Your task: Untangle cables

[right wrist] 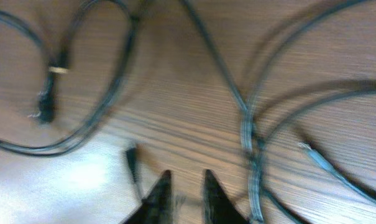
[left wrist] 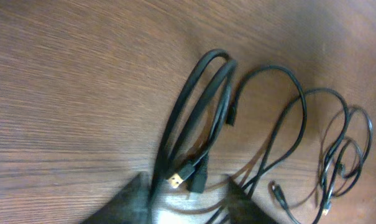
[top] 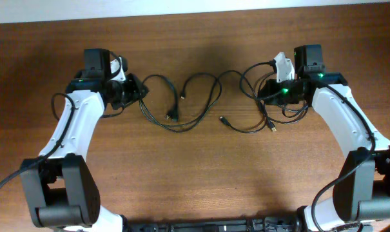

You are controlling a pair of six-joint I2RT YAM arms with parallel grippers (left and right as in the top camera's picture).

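Note:
Several thin black cables (top: 195, 96) lie in overlapping loops on the wooden table between my two grippers. My left gripper (top: 138, 90) is at their left end. In the left wrist view it (left wrist: 188, 199) stands open, and a doubled cable loop (left wrist: 200, 106) and a gold-tipped plug (left wrist: 175, 180) lie between its fingers (left wrist: 135, 202) without being pinched. My right gripper (top: 264, 90) is at the right end of the cables. In the right wrist view it (right wrist: 186, 186) is open by a narrow gap with a thin cable showing beyond it. A small plug (right wrist: 132, 163) lies just left of it, and crossed cables (right wrist: 250, 134) lie to its right.
The table's far edge (top: 195, 8) runs along the top of the overhead view. Thicker black arm wires loop beside the left arm (top: 56, 103) and round the right wrist (top: 298, 113). Loose plug ends lie at mid-table (top: 171, 117) (top: 224, 120) (top: 273, 127).

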